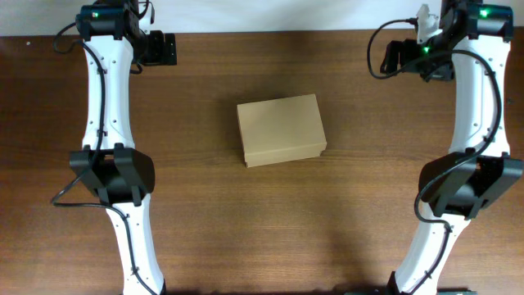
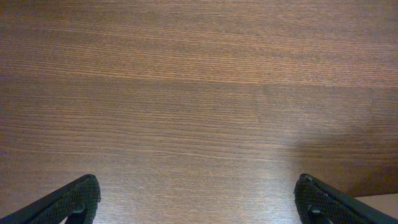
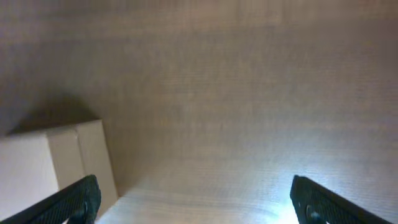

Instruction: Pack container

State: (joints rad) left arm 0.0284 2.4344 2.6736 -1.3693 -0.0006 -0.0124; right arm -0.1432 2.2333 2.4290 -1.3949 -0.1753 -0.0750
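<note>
**Item 1: container** (image 1: 281,129). Tan cardboard box, lid flap down, contents hidden. It sits near the middle of the desk (image 1: 205,205), slightly askew, between the two arms and well apart from both. In the right wrist view only one corner (image 3: 50,168) shows at lower left. It is cut off by the frame edge, and the picture is dim and blurred.

**Item 2: left arm** (image 1: 106,123). Left jaws are spread wide, with nothing between them. Only the dark fingertips (image 2: 74,199) show, at the bottom corners of the wrist view, over bare wood grain. A pale sliver (image 2: 380,202) at the lower right corner is too cropped to identify.

**Item 3: right arm** (image 1: 475,115). Right jaws are likewise spread wide and hold nothing. The fingertips (image 3: 78,199) are cut off at the bottom edge. Overhead, the jaws of both arms lie near the far edge of the desk, too small and dark to make out.
</note>
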